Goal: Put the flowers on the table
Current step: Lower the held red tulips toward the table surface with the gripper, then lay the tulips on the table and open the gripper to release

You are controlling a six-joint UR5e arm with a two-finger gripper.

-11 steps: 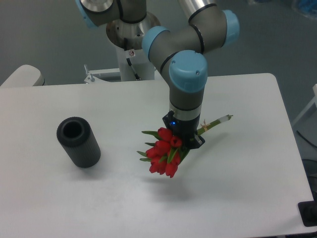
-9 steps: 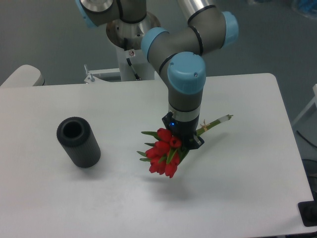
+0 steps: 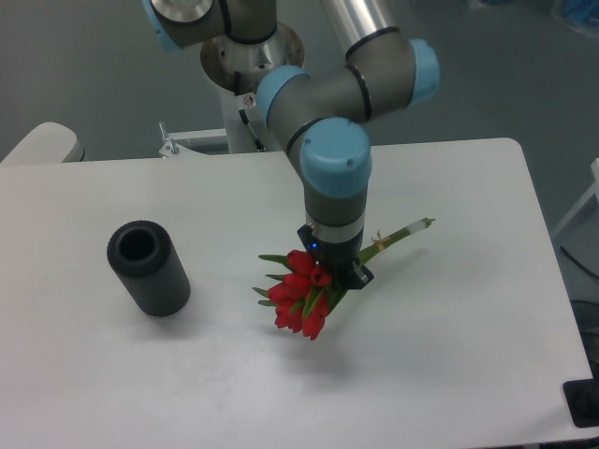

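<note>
The claw [image 3: 334,273] is closed around the flowers [image 3: 298,297], gripping the bunch just behind the blooms, so the bouquet is carried rather than set down. A faint shadow lies on the table [image 3: 449,355] under the red heads, which suggests they hang just above the surface; the stem ends do not touch it either. The placing therefore looks unfinished: lowering and release remain.

The bunch sits near the middle of the table, blooms pointing toward seven o'clock, thin green stems trailing toward two o'clock. The petals look soft and rounded, the leaves narrow and pointed, the stems bound by a pale tie.

At nine o'clock from the bunch, well apart, stands a dark cylinder [image 3: 150,268], matte, hollow and open-topped. The tabletop is smooth, white and round-cornered.
</note>
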